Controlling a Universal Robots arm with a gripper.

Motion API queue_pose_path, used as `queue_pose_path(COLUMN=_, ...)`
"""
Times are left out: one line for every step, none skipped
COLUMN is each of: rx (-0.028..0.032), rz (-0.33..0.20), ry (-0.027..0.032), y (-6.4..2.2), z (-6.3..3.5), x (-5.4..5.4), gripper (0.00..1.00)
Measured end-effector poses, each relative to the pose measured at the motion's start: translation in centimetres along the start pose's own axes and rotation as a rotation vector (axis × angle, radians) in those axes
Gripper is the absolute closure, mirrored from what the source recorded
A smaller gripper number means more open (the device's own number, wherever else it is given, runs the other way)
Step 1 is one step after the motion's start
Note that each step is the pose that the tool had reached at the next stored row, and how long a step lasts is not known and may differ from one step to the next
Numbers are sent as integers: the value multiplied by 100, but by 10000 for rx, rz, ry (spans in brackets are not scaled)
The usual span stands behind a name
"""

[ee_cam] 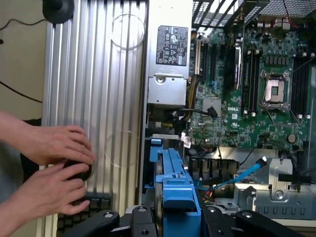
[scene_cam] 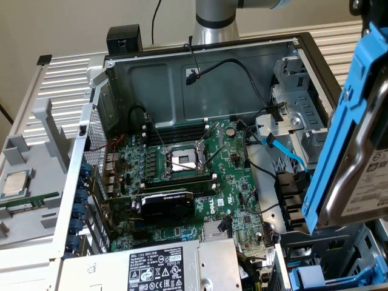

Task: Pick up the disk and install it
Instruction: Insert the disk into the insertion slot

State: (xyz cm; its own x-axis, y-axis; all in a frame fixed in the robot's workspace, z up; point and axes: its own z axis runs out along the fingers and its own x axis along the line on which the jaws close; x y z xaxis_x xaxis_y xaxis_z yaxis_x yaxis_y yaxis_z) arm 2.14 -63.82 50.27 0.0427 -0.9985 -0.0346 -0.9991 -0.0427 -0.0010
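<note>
Pinching the disk (scene_cam: pixel 364 173) by its blue carrier frame with the pincer (ee_cam: pixel 180 218), pressing in on both sides of that frame. Holding it on edge and tilted in the air at the exterior view's right, above the drive bay (scene_cam: pixel 297 115) side of the open computer case (scene_cam: pixel 182 66), well apart from the motherboard (scene_cam: pixel 236 182).

disk (scene_cam: pixel 354 176) seemingly above drive bays (scene_cam: pixel 290 194) | motherboard (scene_cam: pixel 236 182) in case (scene_cam: pixel 157 79) | chip (scene_cam: pixel 15 182) outside case
</note>
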Motion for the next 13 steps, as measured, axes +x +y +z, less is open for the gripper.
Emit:
queue_pose_path(rx=1, rz=8, ry=-1, y=0, z=7, x=-10, gripper=63)
queue_pose_path(rx=2, rz=18, ry=0, y=0, z=12, x=-18, gripper=63)
queue_pose_path(rx=3, rz=30, ry=0, y=0, z=17, x=-25, gripper=63)
queue_pose_path(rx=4, rz=53, ry=0, y=1, z=23, x=-28, gripper=63)
queue_pose_path(rx=6, rz=97, ry=-1, y=1, z=32, x=-27, gripper=63)
queue_pose_path(rx=8, rz=149, ry=1, y=3, z=42, x=-27, gripper=63)
queue_pose_path(rx=9, rz=219, ry=6, y=5, z=53, x=-27, gripper=63)
queue_pose_path(rx=13, rz=295, ry=7, y=7, z=68, x=-27, gripper=63)
queue_pose_path(rx=16, rz=391, ry=5, y=9, z=84, x=-26, gripper=63)
queue_pose_path(rx=20, rz=506, ry=6, y=11, z=98, x=-26, gripper=63)
queue_pose_path(rx=24, rz=626, ry=5, y=11, z=110, x=-25, gripper=63)
queue_pose_path(rx=27, rz=726, ry=6, y=11, z=116, x=-25, gripper=63)
queue_pose_path(rx=28, rz=766, ry=6, y=12, z=120, x=-25, gripper=63)
